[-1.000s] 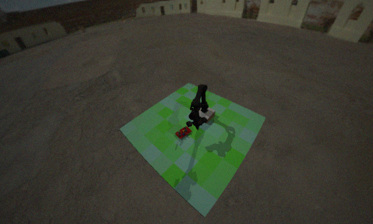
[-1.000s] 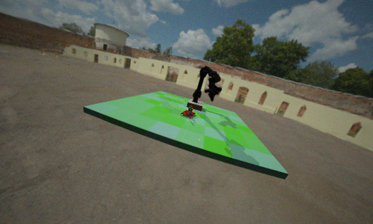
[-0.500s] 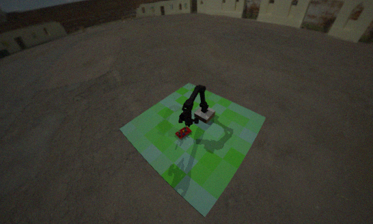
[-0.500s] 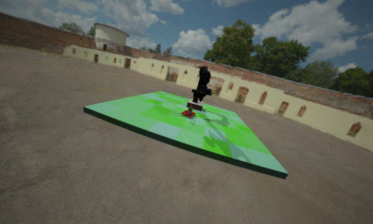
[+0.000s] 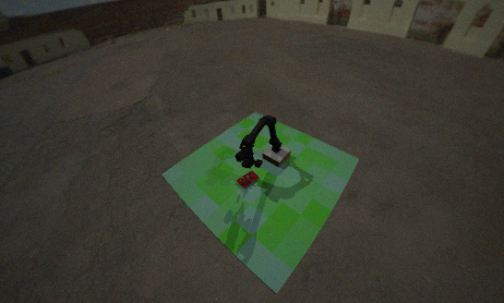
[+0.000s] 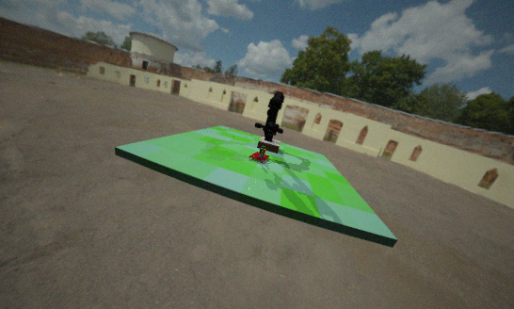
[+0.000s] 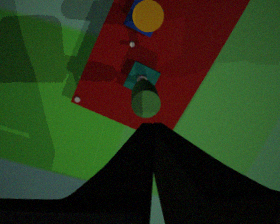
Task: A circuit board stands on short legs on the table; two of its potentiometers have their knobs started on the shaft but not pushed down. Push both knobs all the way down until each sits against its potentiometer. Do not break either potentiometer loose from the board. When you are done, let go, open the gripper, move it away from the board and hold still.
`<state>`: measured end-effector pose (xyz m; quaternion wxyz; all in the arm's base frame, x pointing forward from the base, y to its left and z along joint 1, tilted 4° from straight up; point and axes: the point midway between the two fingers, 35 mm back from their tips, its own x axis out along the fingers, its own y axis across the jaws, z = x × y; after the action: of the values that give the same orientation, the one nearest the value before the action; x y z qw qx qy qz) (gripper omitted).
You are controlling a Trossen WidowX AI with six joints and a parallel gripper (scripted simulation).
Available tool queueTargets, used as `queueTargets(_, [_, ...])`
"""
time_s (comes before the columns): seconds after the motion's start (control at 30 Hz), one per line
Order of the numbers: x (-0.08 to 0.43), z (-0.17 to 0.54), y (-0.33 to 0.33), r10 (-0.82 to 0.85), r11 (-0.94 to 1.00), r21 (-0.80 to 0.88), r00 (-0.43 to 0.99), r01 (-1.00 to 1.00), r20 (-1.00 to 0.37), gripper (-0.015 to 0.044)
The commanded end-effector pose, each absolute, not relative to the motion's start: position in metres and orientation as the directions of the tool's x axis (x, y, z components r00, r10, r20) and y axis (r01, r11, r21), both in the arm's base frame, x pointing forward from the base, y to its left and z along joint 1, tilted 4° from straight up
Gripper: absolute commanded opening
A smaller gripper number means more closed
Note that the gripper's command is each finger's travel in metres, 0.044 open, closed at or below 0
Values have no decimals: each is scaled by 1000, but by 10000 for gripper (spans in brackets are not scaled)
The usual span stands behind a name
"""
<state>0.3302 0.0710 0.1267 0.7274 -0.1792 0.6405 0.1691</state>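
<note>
The red circuit board (image 5: 256, 177) (image 6: 253, 156) (image 7: 178, 65) stands on the table. In the wrist view a green knob (image 7: 146, 104) stands off from its teal potentiometer (image 7: 153, 75), with a dark shaft between them. An orange knob (image 7: 148, 16) near the top edge covers most of a blue potentiometer (image 7: 129, 23); how far down it sits cannot be told. My gripper (image 7: 151, 132) (image 5: 247, 164) is shut with nothing between its fingertips. It is above the board, apart from it. In the wrist view its tips show just below the green knob, with no visible contact.
The green checkered table top (image 5: 283, 224) (image 6: 228, 177) carries the arm's box-shaped base (image 5: 276, 156) (image 6: 268, 147) behind the board. White pins (image 7: 132, 44) (image 7: 77, 99) show on the board. Arm shadows fall across the table and part of the board.
</note>
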Motion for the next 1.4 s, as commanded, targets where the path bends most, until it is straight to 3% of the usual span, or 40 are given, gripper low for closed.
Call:
queueTargets(0.0, [330, 110, 69, 6, 883, -45, 107, -467, -994, 0])
queueTargets(1.37, [332, 86, 70, 6, 883, -45, 107, -467, -994, 0])
